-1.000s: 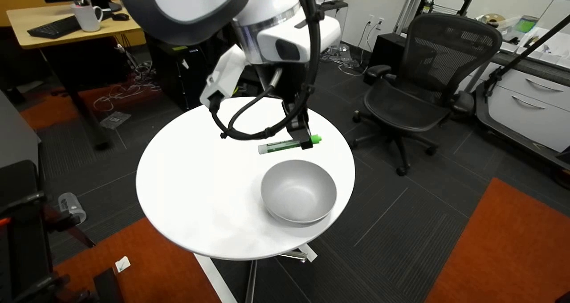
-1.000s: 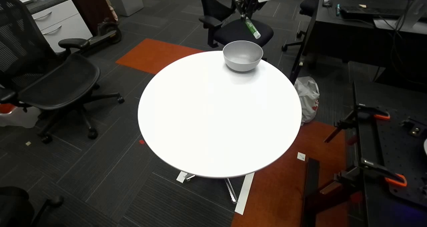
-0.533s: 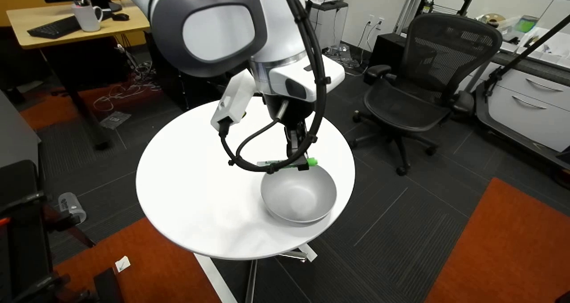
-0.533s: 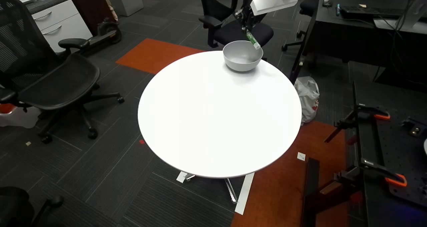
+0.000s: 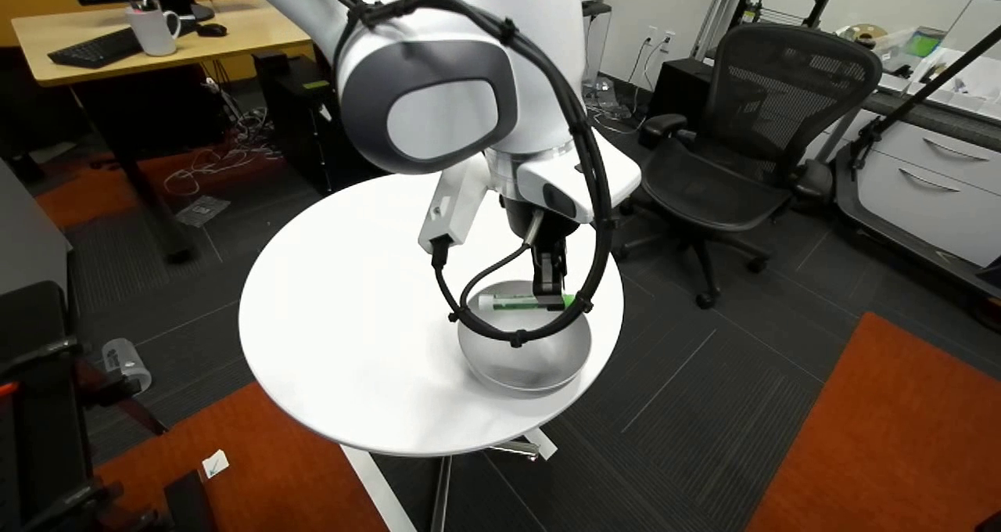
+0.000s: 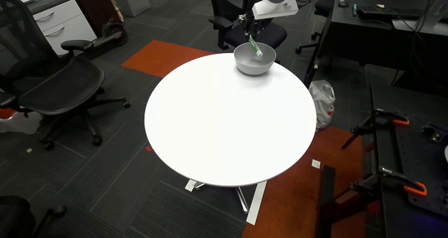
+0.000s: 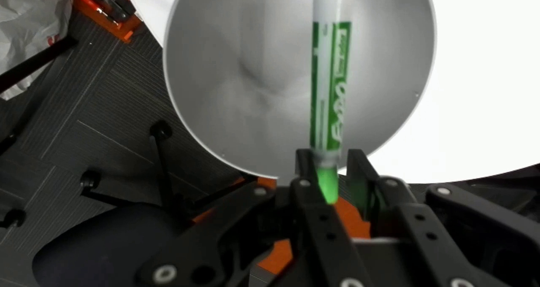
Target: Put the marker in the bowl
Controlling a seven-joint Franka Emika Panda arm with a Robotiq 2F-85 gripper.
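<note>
The slim, cylindrical green-and-white marker (image 7: 331, 88) is over the mouth of the smooth, round light-grey bowl (image 6: 252, 69), whereas half a second ago it was only at the bowl's rim; the bowl has stayed put. The black two-fingered gripper (image 7: 331, 159) has its fingertips on either side of the marker's green cap, a thin gap showing along one side, so whether it pinches the marker cannot be told. The white-and-grey robot arm (image 5: 539, 55) has moved in over the bowl. Under the bowl is a round white tabletop (image 5: 352, 344), the bowl close to its edge. Well apart from the bowl, on dark grey carpet (image 5: 704, 407) with orange patches (image 5: 884, 438), stand a black mesh office chair (image 5: 790, 102) and a light wooden desk (image 5: 262, 27).
</note>
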